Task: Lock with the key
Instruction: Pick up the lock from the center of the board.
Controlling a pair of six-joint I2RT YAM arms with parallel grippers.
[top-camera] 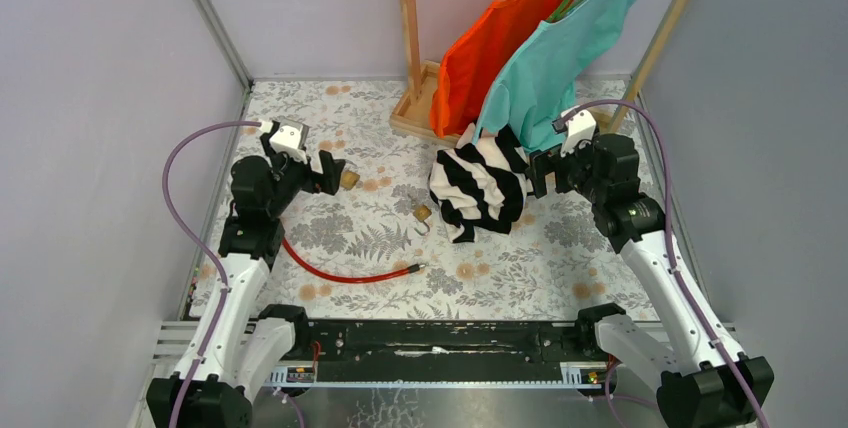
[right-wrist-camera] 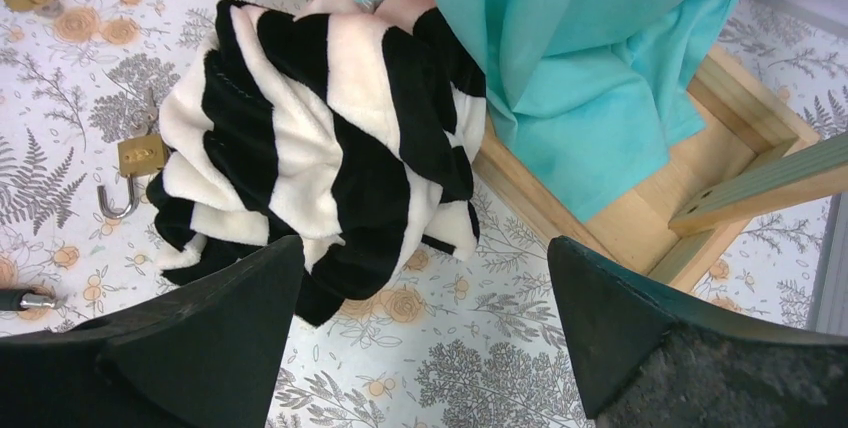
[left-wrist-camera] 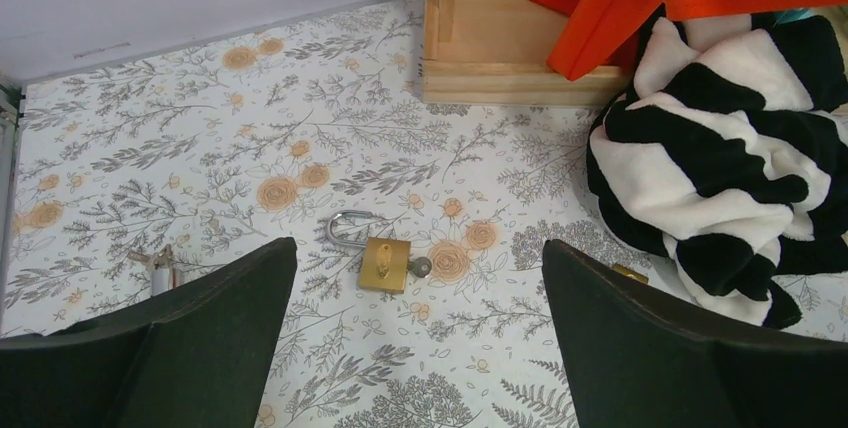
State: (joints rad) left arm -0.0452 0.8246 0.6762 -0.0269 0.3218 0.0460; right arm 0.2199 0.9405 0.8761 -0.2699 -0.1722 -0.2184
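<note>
The left hand (left-wrist-camera: 417, 244) is hanging wide open over the floral counter (left-wrist-camera: 150, 148), gripping nothing. The right hand (right-wrist-camera: 424, 240) is likewise gaping empty beside the striped cloth (right-wrist-camera: 300, 148). Just past the left fingers, the key (left-wrist-camera: 420, 267) is sitting in the keyhole at the right edge of the brass padlock (left-wrist-camera: 385, 264). Its head seems to be pointing rightward, away from the lock body, though it is too small to be sure. Farther back, an orange shirt (top-camera: 490, 48) and a teal shirt (top-camera: 560, 58) are hanging on the wooden rack (top-camera: 408, 18).
</note>
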